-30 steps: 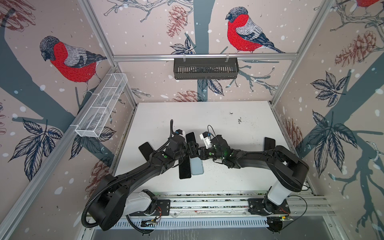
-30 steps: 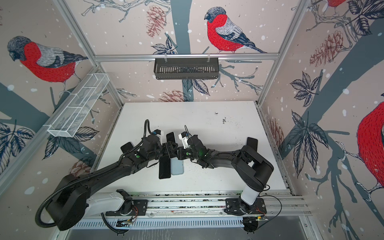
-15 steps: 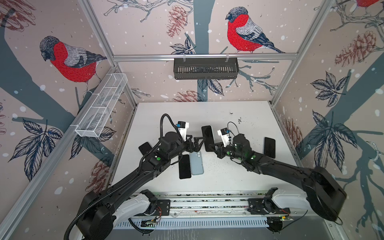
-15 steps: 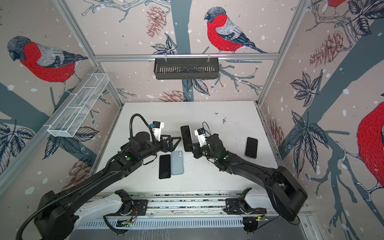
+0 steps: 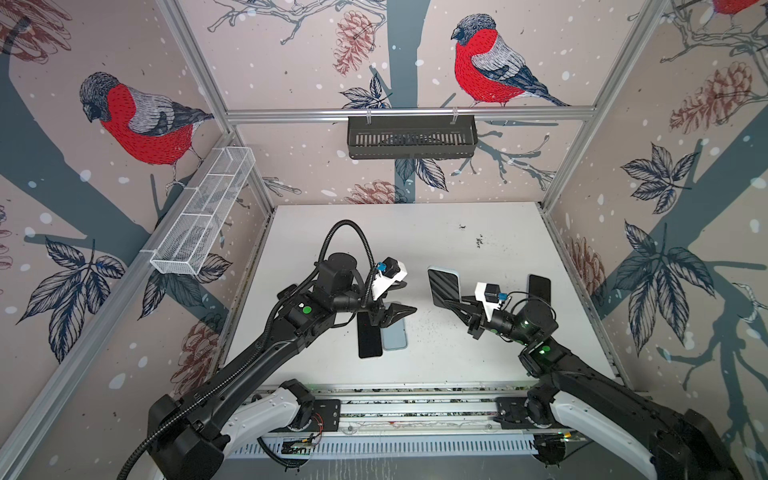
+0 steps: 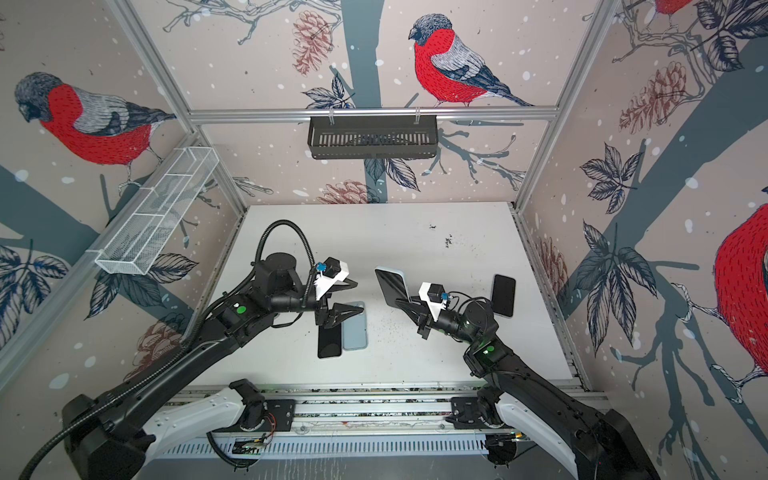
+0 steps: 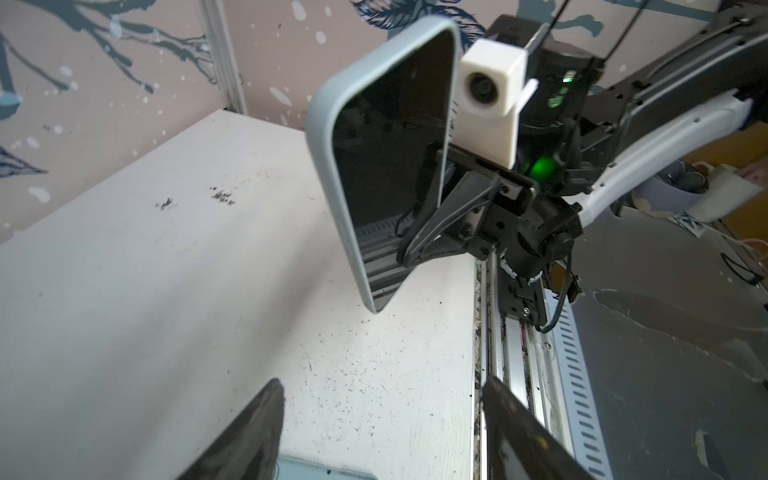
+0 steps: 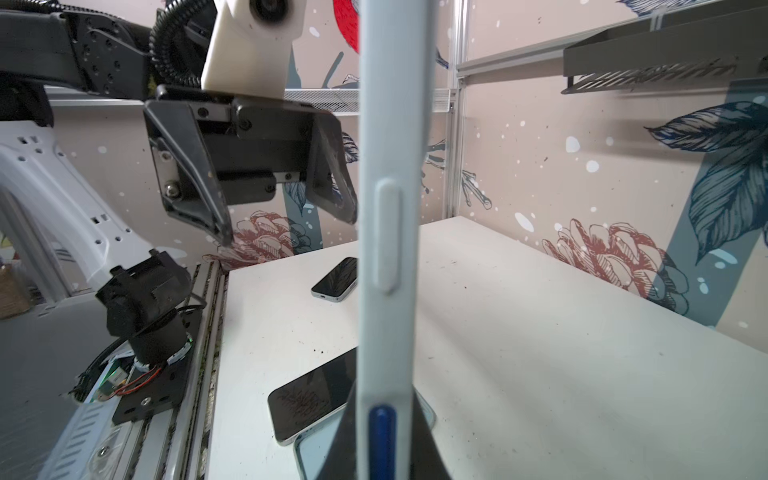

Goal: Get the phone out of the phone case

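The phone in its light blue phone case [image 5: 444, 286] [image 6: 392, 286] stands upright in the air right of the table's middle. My right gripper [image 5: 455, 300] [image 6: 405, 301] is shut on its lower edge. From the right wrist I see the case's side edge [image 8: 388, 208] running up from between my fingers [image 8: 424, 440]. The left wrist view shows the dark screen inside the case [image 7: 390, 166]. My left gripper [image 5: 405, 297] [image 6: 355, 297] [image 7: 382, 399] is open and empty, a hand's width left of the case and facing it.
Under the left gripper a bare black phone [image 5: 369, 340] [image 8: 316, 399] lies beside a flat light blue case [image 5: 395, 336] [image 7: 324, 471]. Another dark phone [image 5: 539, 289] lies at the right. One more [image 8: 336, 278] lies behind the left arm. The rail [image 5: 415, 409] runs along the table's front edge.
The two grippers were together over the table's middle. The left gripper has let go and stayed about where it was; the right gripper has carried the cased phone to the right.
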`<action>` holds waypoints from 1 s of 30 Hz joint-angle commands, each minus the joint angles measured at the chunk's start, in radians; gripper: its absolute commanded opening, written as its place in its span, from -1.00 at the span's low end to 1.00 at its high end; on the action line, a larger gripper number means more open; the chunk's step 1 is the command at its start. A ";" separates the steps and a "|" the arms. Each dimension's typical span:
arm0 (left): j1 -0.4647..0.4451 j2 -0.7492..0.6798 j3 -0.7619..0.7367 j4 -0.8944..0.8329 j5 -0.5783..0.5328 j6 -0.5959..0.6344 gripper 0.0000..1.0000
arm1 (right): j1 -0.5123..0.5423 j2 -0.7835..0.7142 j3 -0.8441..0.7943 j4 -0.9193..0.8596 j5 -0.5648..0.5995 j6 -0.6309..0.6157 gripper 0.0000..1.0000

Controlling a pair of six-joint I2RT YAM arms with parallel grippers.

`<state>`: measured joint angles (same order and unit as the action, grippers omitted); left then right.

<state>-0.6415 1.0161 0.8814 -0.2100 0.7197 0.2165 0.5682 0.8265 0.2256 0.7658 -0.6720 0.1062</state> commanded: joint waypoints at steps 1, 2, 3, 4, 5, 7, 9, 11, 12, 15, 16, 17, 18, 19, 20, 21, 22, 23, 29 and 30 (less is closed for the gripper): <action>-0.001 0.006 0.028 -0.001 0.130 0.135 0.48 | 0.003 0.025 -0.010 0.176 -0.162 -0.013 -1.00; -0.001 0.017 0.041 -0.009 0.141 0.144 0.46 | 0.004 0.034 -0.015 0.192 -0.175 -0.012 -1.00; -0.001 0.030 0.055 -0.021 0.151 0.152 0.44 | 0.005 0.042 -0.019 0.204 -0.181 -0.013 -1.00; -0.001 0.049 0.071 -0.041 0.166 0.164 0.43 | 0.007 0.048 -0.022 0.209 -0.183 -0.016 -1.00; -0.003 0.069 0.088 -0.065 0.174 0.178 0.41 | 0.011 0.055 -0.024 0.212 -0.184 -0.021 -1.00; -0.006 0.102 0.111 -0.109 0.171 0.210 0.30 | 0.024 0.068 -0.022 0.204 -0.200 -0.038 -1.00; -0.007 0.121 0.141 -0.126 0.182 0.226 0.19 | 0.040 0.079 -0.010 0.161 -0.200 -0.072 -1.00; -0.020 0.130 0.149 -0.120 0.189 0.222 0.15 | 0.047 0.090 -0.008 0.149 -0.190 -0.085 -1.00; -0.032 0.134 0.155 -0.131 0.182 0.230 0.10 | 0.048 0.094 -0.009 0.153 -0.190 -0.086 -1.00; -0.044 0.149 0.182 -0.165 0.175 0.253 -0.06 | 0.058 0.103 -0.006 0.152 -0.193 -0.093 -1.00; -0.045 0.151 0.185 -0.171 0.176 0.255 -0.11 | 0.061 0.103 -0.006 0.147 -0.192 -0.098 -1.00; -0.046 0.154 0.186 -0.173 0.178 0.256 -0.15 | 0.062 0.105 -0.006 0.143 -0.187 -0.100 -1.00; -0.046 0.158 0.186 -0.178 0.179 0.257 -0.18 | 0.062 0.106 -0.008 0.142 -0.183 -0.102 -1.00; -0.046 0.162 0.189 -0.188 0.180 0.260 -0.23 | 0.063 0.106 -0.009 0.142 -0.182 -0.102 -1.00; -0.047 0.165 0.191 -0.195 0.182 0.263 -0.27 | 0.063 0.107 -0.009 0.142 -0.182 -0.100 -1.00; -0.046 0.168 0.191 -0.198 0.186 0.265 -0.33 | 0.064 0.109 -0.009 0.141 -0.185 -0.100 -1.00; -0.047 0.171 0.193 -0.200 0.192 0.265 -0.39 | 0.066 0.109 -0.009 0.141 -0.188 -0.101 -1.00; -0.047 0.172 0.195 -0.198 0.199 0.263 -0.46 | 0.066 0.112 -0.009 0.138 -0.188 -0.103 -1.00; -0.058 0.168 0.197 -0.196 0.209 0.248 -1.00 | 0.067 0.138 -0.003 0.134 -0.204 -0.099 -1.00; -0.059 0.164 0.194 -0.194 0.216 0.245 -1.00 | 0.067 0.142 -0.001 0.135 -0.205 -0.097 -1.00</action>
<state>-0.6949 1.1873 1.0702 -0.4126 0.8978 0.4686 0.6331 0.9588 0.2131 0.8585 -0.8703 0.0227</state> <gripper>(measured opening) 0.126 0.128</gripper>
